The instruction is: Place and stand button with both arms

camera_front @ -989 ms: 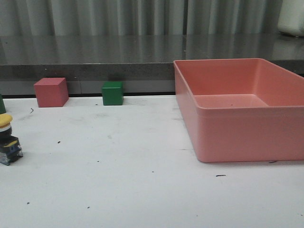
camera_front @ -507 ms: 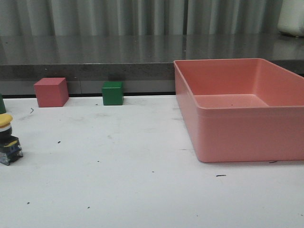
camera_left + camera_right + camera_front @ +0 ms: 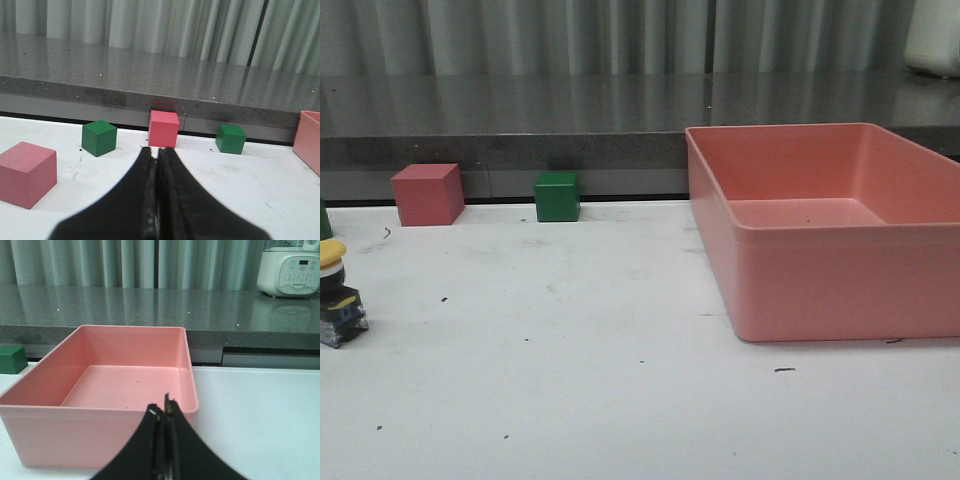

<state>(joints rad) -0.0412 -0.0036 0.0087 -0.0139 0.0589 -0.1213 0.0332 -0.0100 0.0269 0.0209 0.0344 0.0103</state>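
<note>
The button stands upright at the table's far left edge in the front view, yellow cap on top, black body, blue-grey base. It does not show in either wrist view. My left gripper is shut and empty, low over the white table, pointing toward a pink cube. My right gripper is shut and empty, just in front of the pink bin. Neither arm shows in the front view.
The pink bin fills the right side of the table. A pink cube and a green cube sit at the back by the grey ledge. The left wrist view shows two green cubes and another pink cube.
</note>
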